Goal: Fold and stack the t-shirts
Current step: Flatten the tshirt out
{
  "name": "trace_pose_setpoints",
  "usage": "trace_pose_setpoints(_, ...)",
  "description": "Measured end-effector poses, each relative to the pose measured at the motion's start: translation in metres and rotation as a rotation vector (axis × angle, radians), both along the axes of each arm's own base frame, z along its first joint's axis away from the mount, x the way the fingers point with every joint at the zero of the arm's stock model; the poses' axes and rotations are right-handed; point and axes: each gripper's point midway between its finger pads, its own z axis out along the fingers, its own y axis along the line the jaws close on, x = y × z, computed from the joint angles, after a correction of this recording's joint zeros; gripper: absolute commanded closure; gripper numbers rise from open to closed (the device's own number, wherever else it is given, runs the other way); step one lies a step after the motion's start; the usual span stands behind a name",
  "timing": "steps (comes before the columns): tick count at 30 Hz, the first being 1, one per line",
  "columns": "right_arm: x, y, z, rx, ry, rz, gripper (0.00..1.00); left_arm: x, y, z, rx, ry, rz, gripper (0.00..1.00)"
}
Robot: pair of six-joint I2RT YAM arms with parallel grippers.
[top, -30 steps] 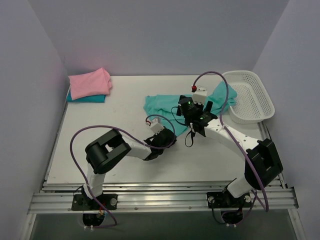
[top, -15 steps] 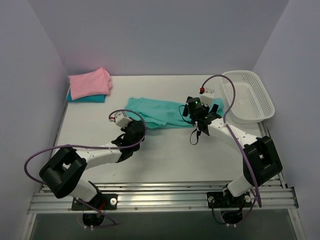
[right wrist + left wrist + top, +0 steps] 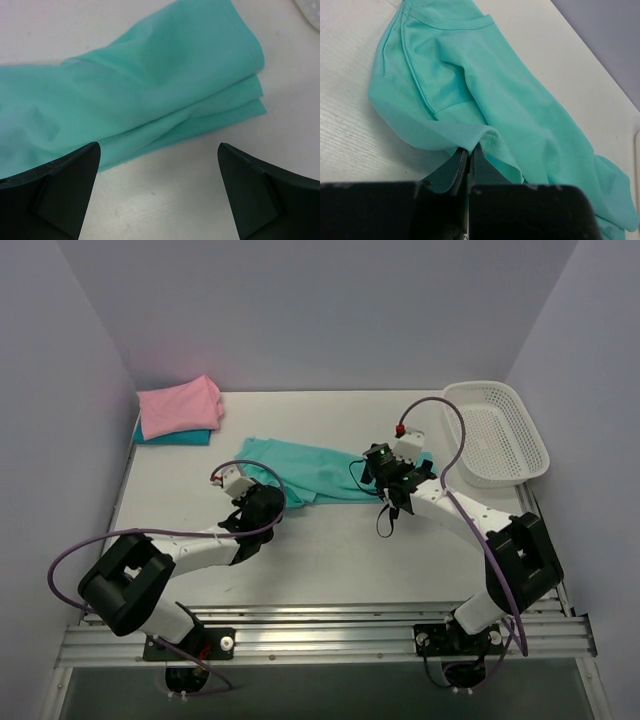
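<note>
Now, teal-green t-shirt [image 3: 520, 105] pinched in left tool [image 3: 469, 156]

Right gripper [image 3: 157, 162]: jaws spread wide, both dark fingers [image 3: 60, 192] at the lower corners of the frame, nothing between them. Teal-green t-shirt [image 3: 150, 85] lies ahead of the gap, running from the far left across to the upper right. Its right end shows stacked layered edges (three folds, roughly). The near hem meets the left-side fingertip; contact can't be judged. Right-side finger sits over bare white table [image 3: 195, 200].
</note>
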Motion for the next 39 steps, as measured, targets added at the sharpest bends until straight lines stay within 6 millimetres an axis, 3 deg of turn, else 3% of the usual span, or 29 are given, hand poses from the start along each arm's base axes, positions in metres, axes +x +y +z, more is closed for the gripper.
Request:
trace_pose_setpoints(8, -0.063, -0.055, -0.021, 0.067, 0.003, -0.141, 0.0, 0.001, 0.002, -0.008, 0.012, 0.02, -0.004, 0.98)
trace_pose_setpoints(15, -0.063, -0.106, -0.031, 0.231, -0.057, -0.284, 0.0, 0.004, 0.002, -0.009, 0.002, 0.028, -0.017, 0.98)
trace_pose_setpoints(19, -0.059, -0.122, -0.055, 0.328, -0.028, -0.331, 0.0, 0.005, 0.001, -0.013, 0.003, 0.038, -0.027, 0.98)
trace_pose_setpoints(25, -0.051, -0.103, -0.086, 0.438, 0.047, -0.29, 0.05, 0.006, 0.002, -0.013, 0.005, 0.041, -0.033, 0.98)
trace_pose_setpoints(34, -0.031, -0.094, -0.084, 0.506, -0.006, -0.262, 0.23, 0.008, 0.005, -0.016, 0.006, 0.048, -0.033, 0.98)
trace_pose_setpoints(39, -0.033, -0.099, -0.088, 0.506, 0.006, -0.276, 0.53, 0.009, 0.004, -0.019, 0.007, 0.055, -0.038, 0.98)
